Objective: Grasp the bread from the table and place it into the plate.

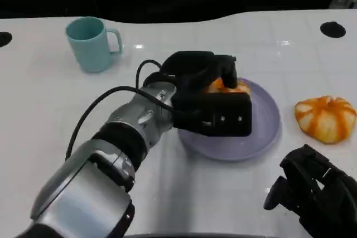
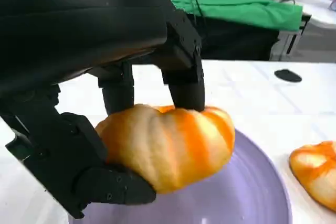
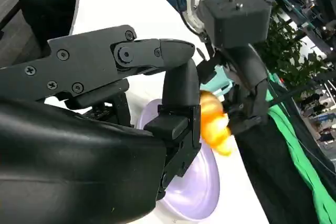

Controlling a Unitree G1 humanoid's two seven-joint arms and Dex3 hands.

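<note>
left hand (image 1: 215,96) is gripping a bread roll (image 2: 168,145) right over the purple plate (image 1: 262,132), right hand (image 1: 312,190) loosely curled near the table's (image 1: 50,98) front edge, holding nothing.

L arm reaches far out across the table, silver w/ a black cable; L hand (image 1: 215,96) is curled tight round the bread (image 2: 168,145), fingers (image 2: 184,77) on top, thumb under; R hand (image 1: 315,190) sits low near the robot, fingers bent, holding nothing.

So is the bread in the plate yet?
Over it, not let go: the left hand grips the bread above the plate. Touching? Cannot tell.
</note>
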